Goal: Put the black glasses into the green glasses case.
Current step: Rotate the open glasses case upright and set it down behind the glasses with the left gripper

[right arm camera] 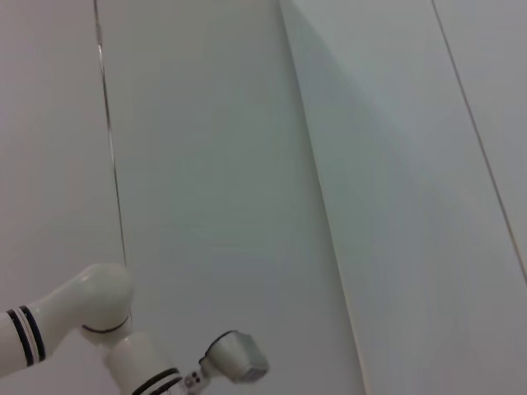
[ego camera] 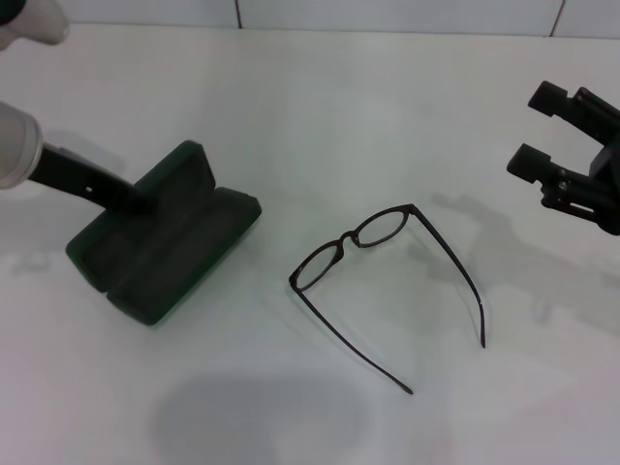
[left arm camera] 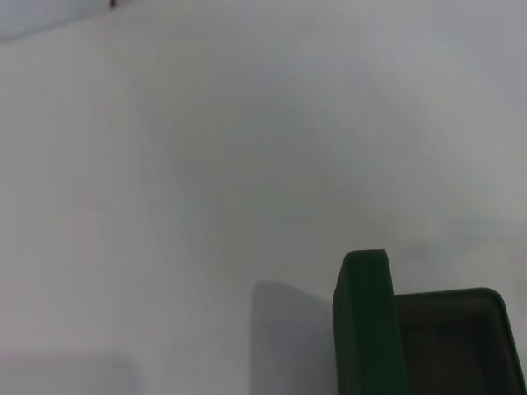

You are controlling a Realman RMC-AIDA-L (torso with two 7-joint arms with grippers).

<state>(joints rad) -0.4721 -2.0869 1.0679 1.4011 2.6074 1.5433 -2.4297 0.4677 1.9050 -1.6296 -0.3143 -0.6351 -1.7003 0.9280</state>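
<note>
Head view: green glasses case [ego camera: 165, 247] lies open at left-centre of the frame on the white table [ego camera: 320, 126], lid [ego camera: 174, 174] raised toward the upper left, dark lined tray facing up toward the lower right. Nothing inside the tray that can be seen.

Left gripper [ego camera: 136, 201] reaches in from the left edge of the frame; its dark finger assembly ends right at the case, at the raised lid's upper-left edge. Tips appear to touch the case there. Whether its fingers are spread or closed cannot be told: they merge with the dark case.

Black glasses [ego camera: 387, 276] sit on the table at centre frame, to the right of the case and clearly apart from it. Temple arms unfolded, both running toward the lower right; lenses toward the upper left of the pair, nearest the case.

Right gripper [ego camera: 538, 131] hovers at the right edge of the frame, above and to the right of the glasses, not touching them. Its two black fingers stand wide apart, nothing between them.

Left wrist view: the case's upright green lid edge [left arm camera: 366, 325] and a corner of the grey-lined tray show at lower right of that picture, bare table beyond.

Right wrist view: only pale wall panels and, at lower left, part of the other white arm [right arm camera: 82, 317]
</note>
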